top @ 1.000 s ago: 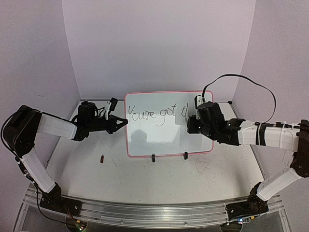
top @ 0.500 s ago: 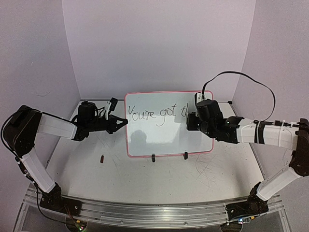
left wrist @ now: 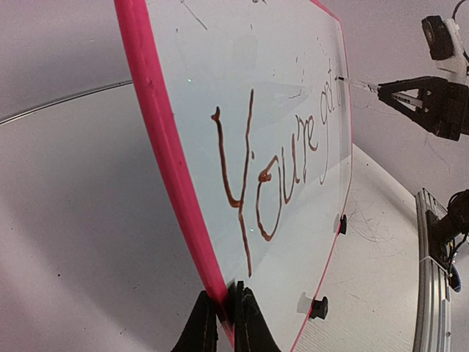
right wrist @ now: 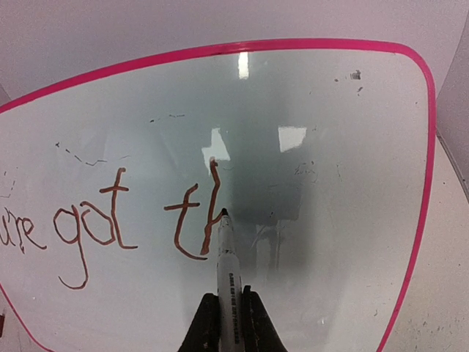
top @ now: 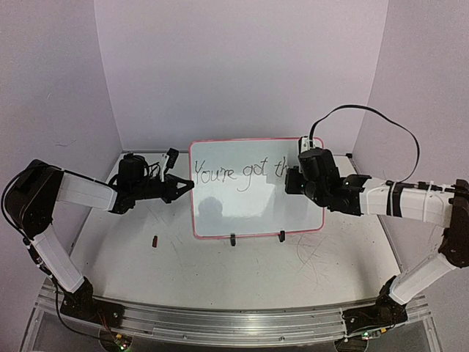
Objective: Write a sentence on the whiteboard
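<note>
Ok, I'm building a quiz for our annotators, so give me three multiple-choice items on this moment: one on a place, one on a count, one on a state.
1. Where is the tip of the marker?
A) on the whiteboard, at the unfinished "th"
B) on the tabletop
C) at the board's bottom edge

2. How many black clip feet show under the whiteboard?
A) one
B) two
C) four

3. What is the left tool doing?
A) hanging open
B) holding a marker
C) shut on the whiteboard's left edge

Key: 1A, the right wrist view shows the tip at the "h" stroke; 2B, the top view shows two along the bottom edge; 3C, the left wrist view shows its fingers pinching the pink frame.
</note>
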Robot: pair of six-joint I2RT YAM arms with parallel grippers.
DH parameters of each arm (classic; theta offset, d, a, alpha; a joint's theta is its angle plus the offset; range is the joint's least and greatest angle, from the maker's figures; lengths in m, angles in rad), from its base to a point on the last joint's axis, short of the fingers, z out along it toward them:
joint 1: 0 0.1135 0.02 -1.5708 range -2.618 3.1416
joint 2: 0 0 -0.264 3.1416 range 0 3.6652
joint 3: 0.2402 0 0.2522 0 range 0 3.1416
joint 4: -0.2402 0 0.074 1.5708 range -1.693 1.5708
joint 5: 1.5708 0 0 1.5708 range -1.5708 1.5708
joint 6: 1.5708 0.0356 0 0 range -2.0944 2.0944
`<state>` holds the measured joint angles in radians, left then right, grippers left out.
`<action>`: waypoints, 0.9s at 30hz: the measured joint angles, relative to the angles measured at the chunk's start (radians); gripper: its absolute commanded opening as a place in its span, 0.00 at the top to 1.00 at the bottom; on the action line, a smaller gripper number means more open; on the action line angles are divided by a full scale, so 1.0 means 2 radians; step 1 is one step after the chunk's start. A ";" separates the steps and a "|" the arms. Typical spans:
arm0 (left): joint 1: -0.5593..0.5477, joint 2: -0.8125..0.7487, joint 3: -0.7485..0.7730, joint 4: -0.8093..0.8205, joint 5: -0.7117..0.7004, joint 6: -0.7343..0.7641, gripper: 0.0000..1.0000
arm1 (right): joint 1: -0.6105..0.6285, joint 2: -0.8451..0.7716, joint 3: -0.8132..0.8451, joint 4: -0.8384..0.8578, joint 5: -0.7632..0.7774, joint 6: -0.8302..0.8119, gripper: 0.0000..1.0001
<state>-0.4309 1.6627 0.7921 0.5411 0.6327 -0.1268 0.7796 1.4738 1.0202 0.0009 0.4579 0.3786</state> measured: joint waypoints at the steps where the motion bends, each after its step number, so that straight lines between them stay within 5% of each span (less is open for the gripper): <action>1: 0.000 0.000 0.000 0.000 0.000 0.000 1.00 | -0.001 0.000 0.000 0.000 0.001 0.000 1.00; 27: 0.000 0.000 0.000 0.000 0.000 0.000 1.00 | -0.003 -0.010 -0.008 -0.027 -0.019 0.004 1.00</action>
<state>-0.4309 1.6627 0.7921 0.5411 0.6327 -0.1268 0.7731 1.4548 1.0043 -0.0528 0.4189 0.3875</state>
